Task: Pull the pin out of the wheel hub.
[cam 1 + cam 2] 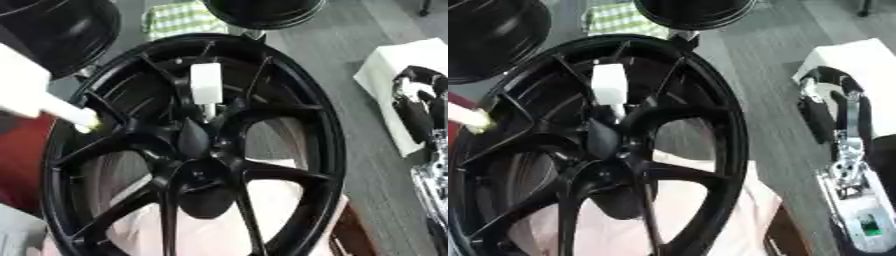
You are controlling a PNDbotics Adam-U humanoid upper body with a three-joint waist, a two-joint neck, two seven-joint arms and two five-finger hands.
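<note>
A large black spoked wheel (289, 100) fills the middle of the view, tilted toward me. A white pin (206, 82) stands on a spoke just above the hub (199, 175), with a thin shaft below it running down toward the hub. Neither hand touches the pin. My right hand (837, 102), black and silver, is well off to the right of the wheel, fingers up and relaxed, holding nothing. My left hand does not show. A white shape with a pale tip (86, 120) reaches in from the left edge to the wheel's left spokes; I cannot make out what it is.
Two more black wheels stand at the back, one top left (61, 30) and one top centre (262, 10). A green checked cloth (179, 19) lies between them. A white sheet (385, 70) lies by my right hand. Pink cloth (280, 200) shows under the wheel.
</note>
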